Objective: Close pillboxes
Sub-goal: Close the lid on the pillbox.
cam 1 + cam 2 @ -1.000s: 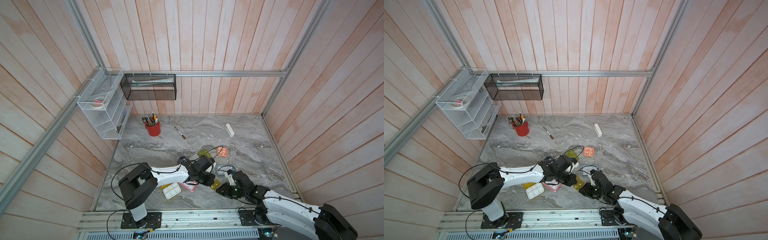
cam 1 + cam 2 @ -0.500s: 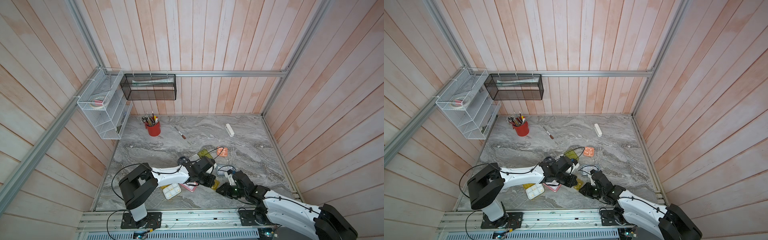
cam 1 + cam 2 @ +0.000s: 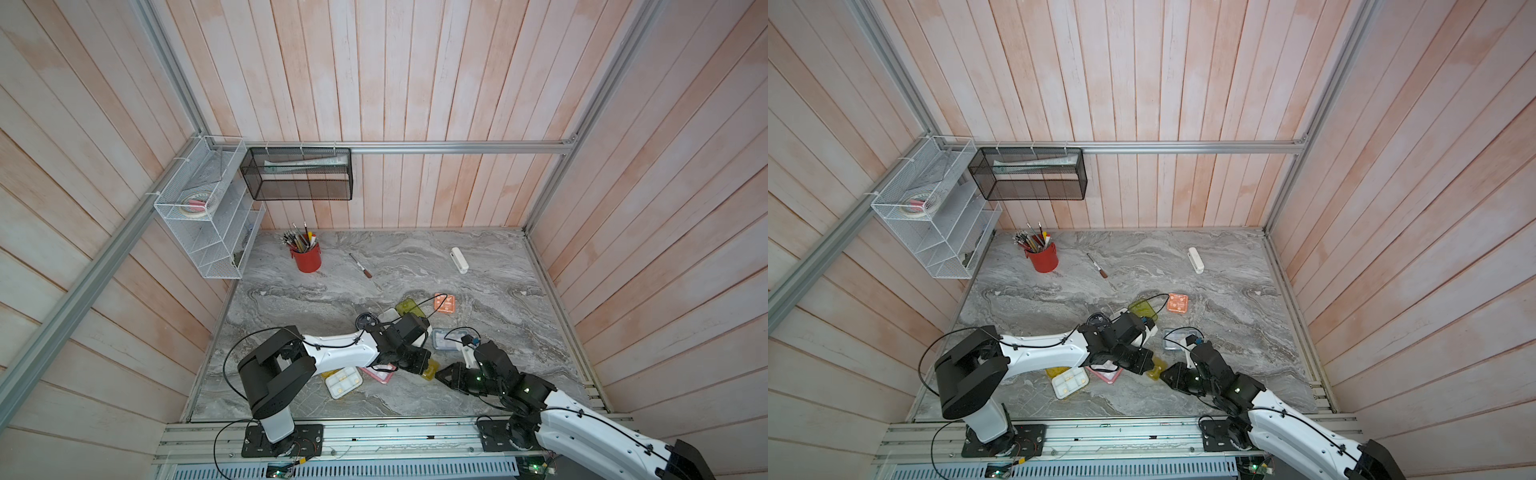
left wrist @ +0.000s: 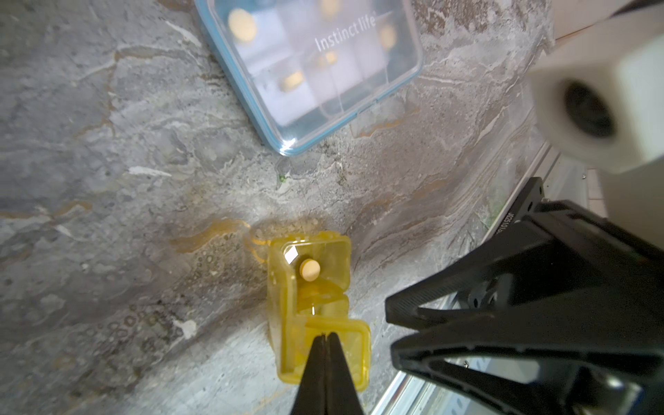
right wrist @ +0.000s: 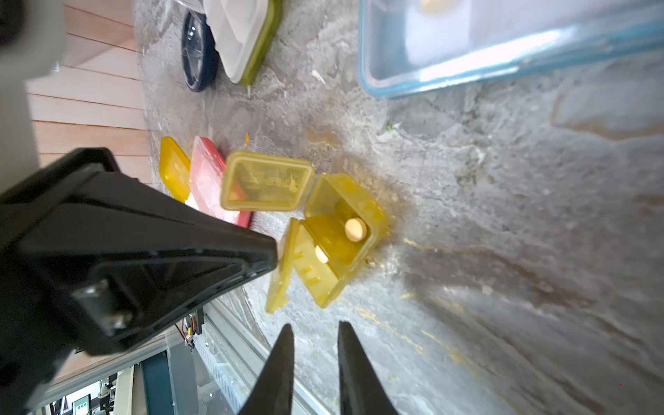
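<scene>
Two pills (image 5: 355,228) in amber pillbox (image 5: 325,280); left wrist shows one.

Blue-grey pillbox (image 4: 312,64) blurred, cut by frame edge; pink pillbox (image 3: 384,375) half hidden under left arm (image 3: 340,353).

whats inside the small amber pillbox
The small amber pillbox holds two pale round tablets, one per compartment, lids open. From the left wrist view only one shows; a lid and the shut left claw cover the other compartment.

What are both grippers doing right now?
Left gripper: shut, holding nothing, tips against the open lid of the small amber pillbox.
Right gripper: open, empty, beside that pillbox.
</scene>
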Available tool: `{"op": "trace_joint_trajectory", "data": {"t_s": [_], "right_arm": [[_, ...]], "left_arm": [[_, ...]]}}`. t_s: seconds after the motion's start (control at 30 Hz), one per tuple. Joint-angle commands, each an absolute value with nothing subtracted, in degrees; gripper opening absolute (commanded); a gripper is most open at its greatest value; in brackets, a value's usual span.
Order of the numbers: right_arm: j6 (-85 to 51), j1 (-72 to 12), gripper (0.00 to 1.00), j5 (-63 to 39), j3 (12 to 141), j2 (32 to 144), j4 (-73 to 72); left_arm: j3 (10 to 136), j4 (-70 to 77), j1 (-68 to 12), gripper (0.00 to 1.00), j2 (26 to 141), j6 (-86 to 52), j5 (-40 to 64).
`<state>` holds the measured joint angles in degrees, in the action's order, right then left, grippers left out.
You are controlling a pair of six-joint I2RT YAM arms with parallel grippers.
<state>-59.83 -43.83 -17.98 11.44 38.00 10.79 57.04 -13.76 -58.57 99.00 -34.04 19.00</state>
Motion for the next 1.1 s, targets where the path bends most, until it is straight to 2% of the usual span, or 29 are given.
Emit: {"op": "trace_joint_trajectory", "data": {"t_s": [0.0,0.17,0.4,0.63,1.07], "right_arm": [[-60.48,-44.24,0.24,-16.83,14.24,37.48,13.63],[-59.94,-44.91,0.21,-16.70,16.90,39.90,12.54],[-60.46,-45.86,0.05,-17.70,16.08,45.34,6.00],[-60.21,-46.77,0.05,-17.67,15.67,49.23,3.21],[-61.39,-46.76,0.04,-17.26,11.19,49.56,0.05]], "left_arm": [[57.57,-13.68,-58.80,0.01,99.48,-33.46,18.46],[57.22,-13.11,-58.80,0.01,99.36,-33.57,18.63],[57.34,-13.10,-58.80,0.01,99.40,-33.31,18.63],[57.39,-13.72,-58.80,0.01,99.14,-32.83,18.39],[58.14,-14.83,-58.80,0.01,98.96,-32.34,17.93]]}}
